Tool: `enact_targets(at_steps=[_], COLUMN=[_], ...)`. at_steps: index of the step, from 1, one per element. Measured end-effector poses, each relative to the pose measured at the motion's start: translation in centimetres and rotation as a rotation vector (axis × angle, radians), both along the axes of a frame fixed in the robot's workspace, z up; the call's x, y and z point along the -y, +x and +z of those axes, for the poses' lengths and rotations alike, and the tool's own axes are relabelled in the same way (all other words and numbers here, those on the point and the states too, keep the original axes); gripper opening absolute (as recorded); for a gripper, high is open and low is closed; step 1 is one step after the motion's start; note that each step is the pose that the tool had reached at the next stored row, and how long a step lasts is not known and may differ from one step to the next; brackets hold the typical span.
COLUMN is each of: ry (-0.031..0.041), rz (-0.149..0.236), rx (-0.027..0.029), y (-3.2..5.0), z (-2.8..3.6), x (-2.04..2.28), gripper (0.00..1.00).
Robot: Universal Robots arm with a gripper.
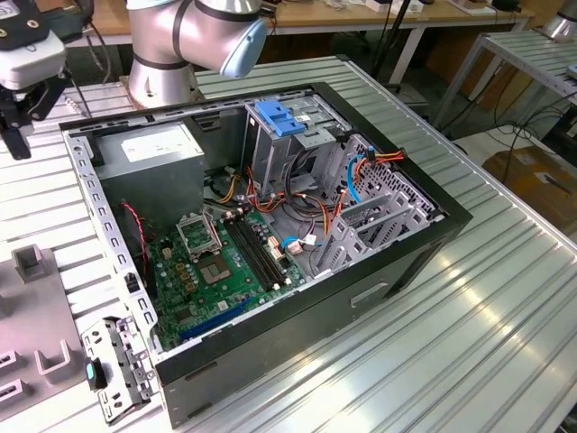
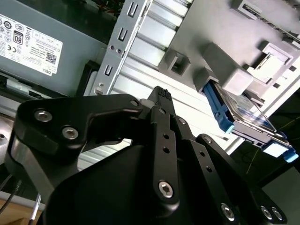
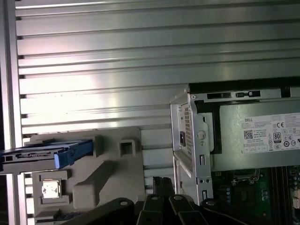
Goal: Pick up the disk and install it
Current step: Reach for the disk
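The disk (image 3: 47, 152) stands on edge in a slot of a grey fixture (image 3: 110, 171). Its blue side rails and silver body also show in the second wrist view, disk (image 2: 241, 117), beside the fixture's blocks (image 2: 220, 70). My gripper (image 2: 160, 92) hovers above the ribbed table between the fixture and the open computer case, clear of the disk. Its black fingers (image 3: 161, 182) are pressed together with nothing between them. In the exterior view the gripper (image 1: 16, 126) hangs at the far left, beyond the case's corner.
The open case (image 1: 270, 225) lies on the ribbed metal table (image 1: 469, 307). Inside are a grey power supply (image 1: 149, 149), a green motherboard (image 1: 221, 262), cables and a metal drive cage with a blue latch (image 1: 281, 119). A loose metal bracket (image 1: 117, 365) lies by the fixture (image 1: 32, 316).
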State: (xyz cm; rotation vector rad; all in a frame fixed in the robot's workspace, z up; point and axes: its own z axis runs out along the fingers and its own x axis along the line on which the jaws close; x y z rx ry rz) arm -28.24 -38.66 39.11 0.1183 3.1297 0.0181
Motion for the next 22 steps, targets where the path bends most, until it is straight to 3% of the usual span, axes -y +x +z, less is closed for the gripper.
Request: enact_targets(at_steps=[3, 4, 7, 12, 22], ry=[0.0011, 0.002, 0.0033, 0.0045, 0.0059], rz=[0.0, 0.0, 0.0, 0.0, 0.0], rx=[-0.0095, -0.0116, -0.0135, -0.0186, -0.0291], y=[-1.0, -1.83, -3.82, -6.12, -9.61], z=[-0.02, -0.03, -0.06, -0.08, -0.13], x=[-0.1, -0.11, -0.12, -0.12, -0.12], gripper=[0.11, 0.11, 0.11, 0.11, 0.11])
